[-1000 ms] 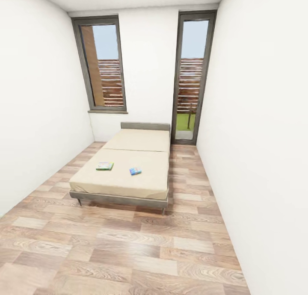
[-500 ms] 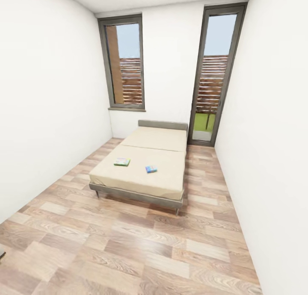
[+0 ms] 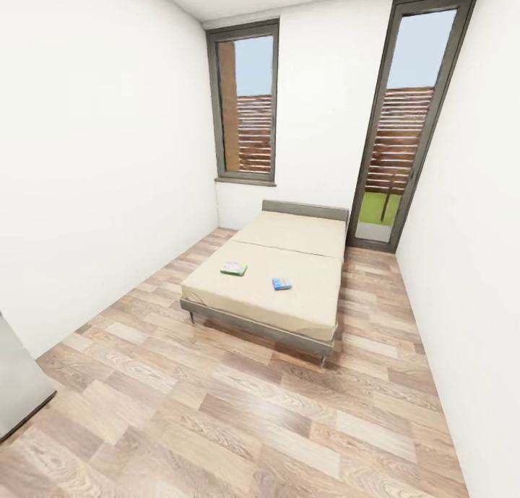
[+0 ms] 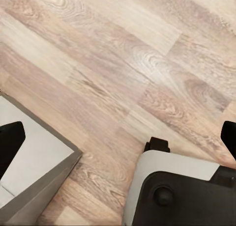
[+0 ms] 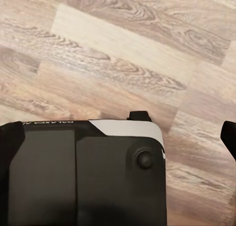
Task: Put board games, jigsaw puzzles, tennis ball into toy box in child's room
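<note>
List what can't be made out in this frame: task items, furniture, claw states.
- Two board games on the bed, the green one and the blue one: too small in the head view to read any print.
- Grey furniture corner: cut off by the head view's left edge, so what it is stays unclear.
- Left claw and right claw: fingertips clipped at the wrist views' edges, wide apart over bare floor.

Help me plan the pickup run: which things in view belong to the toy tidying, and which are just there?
Job:
green-and-white board game on the bed
blue board game on the bed

Just there:
bed
window
glass door
wood floor
</note>
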`<state>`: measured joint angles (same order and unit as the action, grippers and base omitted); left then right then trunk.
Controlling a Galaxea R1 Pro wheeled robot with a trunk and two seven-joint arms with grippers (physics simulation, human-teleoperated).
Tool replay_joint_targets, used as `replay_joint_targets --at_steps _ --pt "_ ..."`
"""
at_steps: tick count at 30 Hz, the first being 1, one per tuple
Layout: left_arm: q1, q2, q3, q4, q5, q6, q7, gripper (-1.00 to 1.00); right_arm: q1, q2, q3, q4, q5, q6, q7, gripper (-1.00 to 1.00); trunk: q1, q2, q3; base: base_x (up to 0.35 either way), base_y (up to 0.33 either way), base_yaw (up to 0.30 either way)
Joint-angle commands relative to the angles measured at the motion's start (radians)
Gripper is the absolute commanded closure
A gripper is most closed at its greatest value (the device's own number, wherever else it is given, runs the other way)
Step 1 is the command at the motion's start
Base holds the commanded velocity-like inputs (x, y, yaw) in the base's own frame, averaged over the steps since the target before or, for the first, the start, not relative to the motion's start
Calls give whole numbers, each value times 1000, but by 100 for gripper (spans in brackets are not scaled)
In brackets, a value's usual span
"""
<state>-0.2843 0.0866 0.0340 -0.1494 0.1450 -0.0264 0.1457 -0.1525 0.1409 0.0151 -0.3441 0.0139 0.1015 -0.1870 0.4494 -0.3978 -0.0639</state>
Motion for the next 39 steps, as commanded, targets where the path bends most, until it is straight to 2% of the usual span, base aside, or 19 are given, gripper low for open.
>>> replay_joint_targets --at_steps 1,14,26,34,39 --pt "-1 0 3 1 7 -3 -2 -100 0 0 3 -3 1 7 -5 -100 1 -2 -3 0 0 280" --pt "-1 -1 3 1 6 -3 -5 -100 0 0 62 -3 0 -1 -5 -100 1 -2 -12 0 0 279" --pt "1 0 3 1 5 -6 -5 -100 1 0 66 -3 0 -3 -5 -100 1 -2 -20 0 0 279" --pt "3 1 2 16 -2 -65 -6 -100 1 0 66 -3 0 -4 -5 -100 1 -2 -25 31 -5 279" --pt "3 1 -8 24 -3 -74 -6 -100 0 0 66 -3 0 -3 -5 -100 1 -2 -29 188 -72 279"
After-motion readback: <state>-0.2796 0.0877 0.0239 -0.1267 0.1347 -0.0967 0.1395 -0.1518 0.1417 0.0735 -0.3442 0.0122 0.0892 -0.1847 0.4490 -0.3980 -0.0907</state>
